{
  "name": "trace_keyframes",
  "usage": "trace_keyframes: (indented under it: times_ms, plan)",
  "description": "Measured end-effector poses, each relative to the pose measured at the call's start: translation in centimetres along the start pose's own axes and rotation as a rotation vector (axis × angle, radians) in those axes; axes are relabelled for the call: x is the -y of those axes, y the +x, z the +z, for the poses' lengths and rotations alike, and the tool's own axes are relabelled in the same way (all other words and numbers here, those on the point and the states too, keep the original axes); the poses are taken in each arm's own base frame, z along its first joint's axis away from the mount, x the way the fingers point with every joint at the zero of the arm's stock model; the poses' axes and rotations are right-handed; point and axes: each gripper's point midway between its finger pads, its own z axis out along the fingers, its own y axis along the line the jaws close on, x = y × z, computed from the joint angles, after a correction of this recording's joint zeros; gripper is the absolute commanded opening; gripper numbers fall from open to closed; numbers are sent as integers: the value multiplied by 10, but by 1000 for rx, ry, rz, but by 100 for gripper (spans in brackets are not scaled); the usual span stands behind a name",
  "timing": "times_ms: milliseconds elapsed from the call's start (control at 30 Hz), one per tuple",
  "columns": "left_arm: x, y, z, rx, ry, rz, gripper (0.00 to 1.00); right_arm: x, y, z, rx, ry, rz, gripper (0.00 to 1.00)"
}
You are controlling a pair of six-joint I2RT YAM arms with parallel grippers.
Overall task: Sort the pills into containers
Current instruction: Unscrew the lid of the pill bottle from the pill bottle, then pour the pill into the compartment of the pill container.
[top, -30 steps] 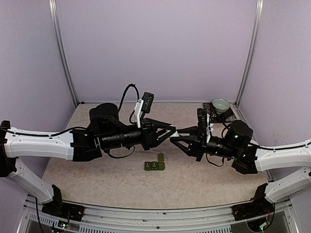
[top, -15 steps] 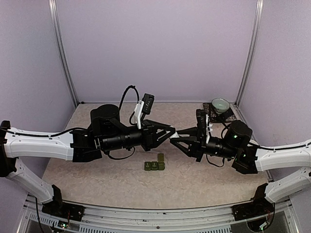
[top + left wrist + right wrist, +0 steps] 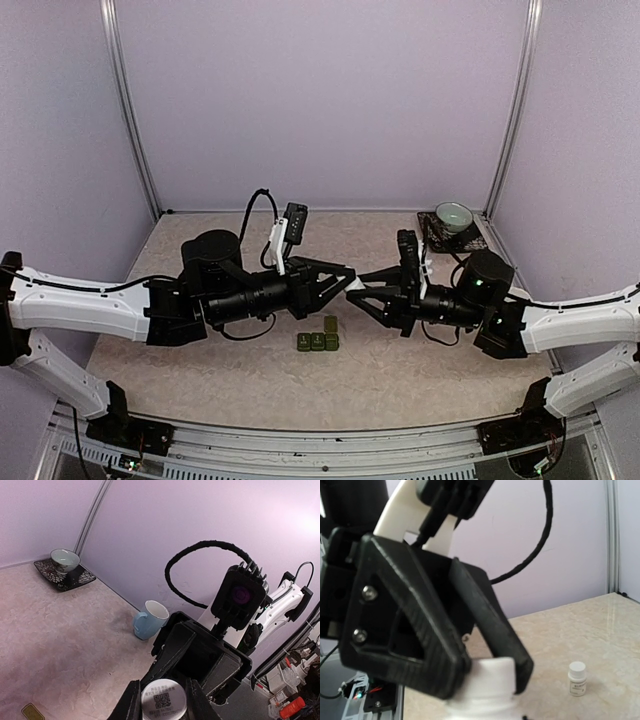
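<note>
Entry: white pill bottle, smooth round plastic, held in mid-air between two hands above the speckled beige counter. We record the left hand pinched nearly shut on the QR-coded cap, and the right hand closed tight round the body. To unscrew well, we judge the two hands should stay in line, the body held steady and upright enough that nothing spills. Containers: dark green hard-plastic strip of three square lidded cells, lying on the counter just below the hands, one lid apparently raised.
</note>
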Motion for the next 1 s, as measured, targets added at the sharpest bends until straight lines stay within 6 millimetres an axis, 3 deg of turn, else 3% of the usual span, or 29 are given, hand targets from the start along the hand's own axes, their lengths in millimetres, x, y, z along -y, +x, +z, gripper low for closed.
trace_keyframes:
  times_ms: [267, 567, 833, 1000]
  plan:
    - [-13, -5, -1, 31, -107, -76, 16, 9, 3, 6, -17, 56, 1, 0]
    - [-19, -54, -1, 154, -240, -152, 16, 34, 13, 6, -68, 212, -31, 0]
    - [-29, -44, -7, 137, -287, -151, 19, 36, 19, 0, -90, 230, -76, 0]
    - [-34, -34, -20, 120, -294, -148, 19, 31, 43, -8, -141, 204, -79, 0]
